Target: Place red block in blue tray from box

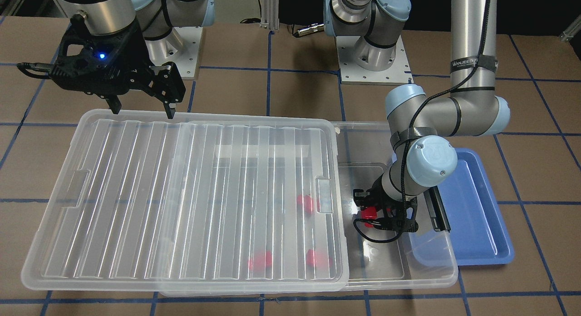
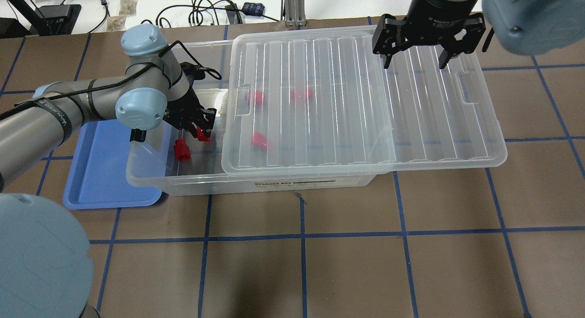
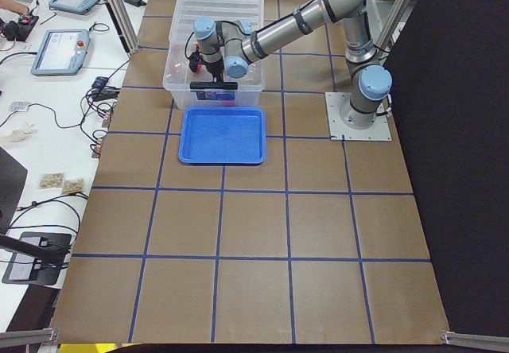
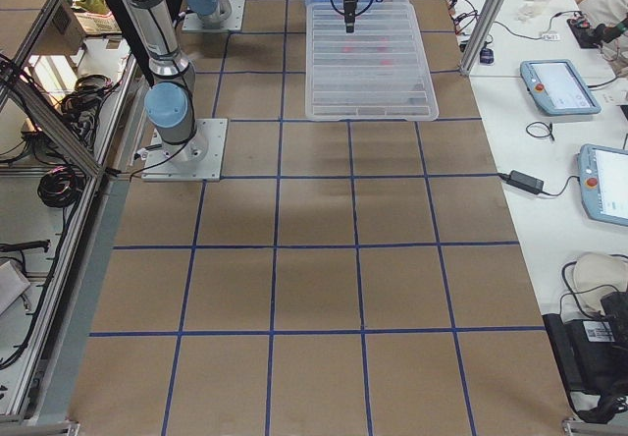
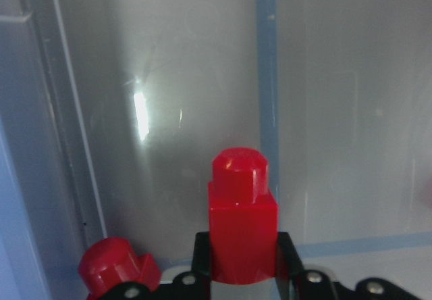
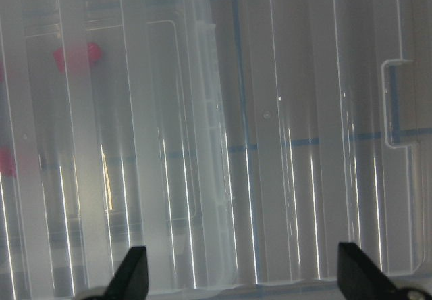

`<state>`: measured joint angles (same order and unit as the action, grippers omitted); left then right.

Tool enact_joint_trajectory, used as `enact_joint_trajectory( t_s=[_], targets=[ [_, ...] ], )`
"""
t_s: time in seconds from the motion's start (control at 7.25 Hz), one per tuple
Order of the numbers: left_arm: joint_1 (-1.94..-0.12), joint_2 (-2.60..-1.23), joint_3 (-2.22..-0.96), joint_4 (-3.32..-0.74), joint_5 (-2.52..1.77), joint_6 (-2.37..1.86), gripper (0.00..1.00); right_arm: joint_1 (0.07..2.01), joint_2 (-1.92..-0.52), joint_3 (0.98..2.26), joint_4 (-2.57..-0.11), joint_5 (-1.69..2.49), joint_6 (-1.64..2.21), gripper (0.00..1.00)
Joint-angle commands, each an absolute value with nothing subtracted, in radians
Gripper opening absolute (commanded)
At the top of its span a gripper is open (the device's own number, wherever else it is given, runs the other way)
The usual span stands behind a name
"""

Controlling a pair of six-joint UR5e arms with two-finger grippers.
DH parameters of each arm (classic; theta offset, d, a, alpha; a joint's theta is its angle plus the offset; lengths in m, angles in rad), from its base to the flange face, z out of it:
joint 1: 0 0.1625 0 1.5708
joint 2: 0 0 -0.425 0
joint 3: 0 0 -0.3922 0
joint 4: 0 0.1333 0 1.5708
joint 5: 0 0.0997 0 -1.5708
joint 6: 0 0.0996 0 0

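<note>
Item: red block (image 5: 241,226). Clamped by its square base between left fingers (image 5: 284,259), tapered end pointing away from the wrist. Located inside the uncovered end of box (image 2: 192,183); height above the box floor not readable. Grip low on the base, probably to leave the block's upper part free for setting down.

Spare block (image 2: 182,150): lying on the box floor just beside the held one, apart from the fingers.

Lid (image 2: 343,103): clear, ribbed, resting askew on the box and offset toward the tabletop's (image 2: 347,263) right edge, overhanging that end. Placed so, by the look of it, to open a gap at the left end for reaching in. Three more red blocks (image 2: 259,140) visible through it.

Right fingers (image 6: 131,273): spread wide, holding nothing, poised over the lid's far long edge, apparently on standby for the lid.

Tray (image 2: 100,172): blue, nothing in it, flat on the tabletop against the box's left end, kept close for a short carry.

Stage, as judged: pick made; lift over the box wall and release into tray outstanding. Risk: clipping that wall on the way across.
</note>
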<state>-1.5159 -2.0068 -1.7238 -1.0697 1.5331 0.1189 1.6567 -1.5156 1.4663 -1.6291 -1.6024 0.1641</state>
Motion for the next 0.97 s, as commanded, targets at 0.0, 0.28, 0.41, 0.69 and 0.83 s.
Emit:
enact_joint_trajectory(
  t_s=[0.0,0.28,0.41,0.69,0.83],
  targets=[
    [-1.519,-1.95,-1.689,-1.144,1.549,0.117,0.0,1.657,-1.517,1.466,-1.629,-1.603,0.164,1.0],
    [-1.52,-1.887,-1.6,-1.309,1.591,0.109,0.0,1.657,-1.517,1.468,-1.629,-1.603,0.163,1.0],
    [-1.52,-1.849,-1.548,-1.4,1.591,0.109,0.0,1.657,-1.517,1.468,-1.629,-1.603,0.163,1.0],
    [-1.485,-1.804,-1.455,-1.505,1.595,0.121,0.0,1.657,-1.517,1.47,-1.629,-1.603,0.163,1.0],
    [-1.418,-1.801,-1.442,-1.506,1.594,0.165,0.0,1.657,-1.519,1.47,-1.629,-1.605,0.163,1.0]
  ],
)
